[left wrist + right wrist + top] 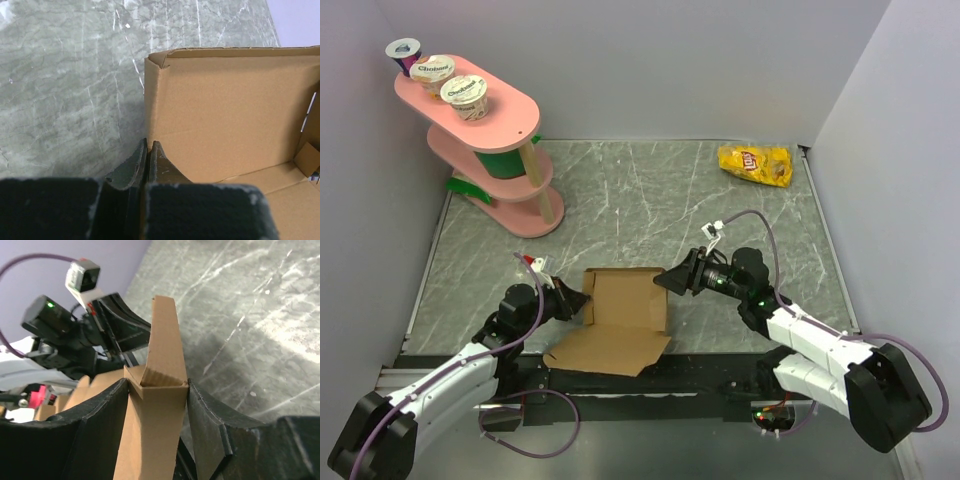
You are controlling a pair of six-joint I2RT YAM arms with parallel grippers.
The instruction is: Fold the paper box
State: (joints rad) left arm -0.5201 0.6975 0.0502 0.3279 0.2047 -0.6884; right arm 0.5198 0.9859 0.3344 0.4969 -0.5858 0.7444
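The paper box (625, 300) is plain brown cardboard, half formed, with side walls raised and a flat flap lying toward the near table edge. My left gripper (578, 300) is shut on the box's left wall. In the left wrist view its fingertips (148, 145) pinch that wall's edge, and the box's inside (235, 110) faces the camera. My right gripper (670, 280) holds the right wall. In the right wrist view that gripper (157, 385) presses from both sides on the doubled-over wall (162, 330).
A pink tiered shelf (510, 105) with yogurt cups (463, 92) stands at the back left. A yellow chip bag (755, 163) lies at the back right. Pale purple walls close in the marble table (650, 200) on three sides. The left arm's wrist camera (82, 277) is just left of the box.
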